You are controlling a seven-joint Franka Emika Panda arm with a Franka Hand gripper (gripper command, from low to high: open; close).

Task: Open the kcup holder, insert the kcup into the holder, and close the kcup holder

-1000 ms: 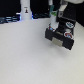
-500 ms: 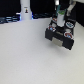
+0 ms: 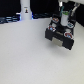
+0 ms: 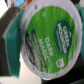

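Behind the white table [image 3: 25,55], a white machine column stands left of centre. Rightward, the gripper [image 3: 64,19] has shifted right since 1 second ago over the open kcup holder [image 3: 60,34], clamped on the kcup [image 4: 49,39]; insertion looks imminent.

1. White worktop [image 3: 25,55] fills most of the exterior view; surface plain, matte, evenly lit.
2. Back of the scene dark, almost black, along the top edge.
3. White machine column [image 3: 24,10] stands behind the worktop's far edge, towards the exterior view's left.
4. Small blue glints beside it; too blurred to identify.
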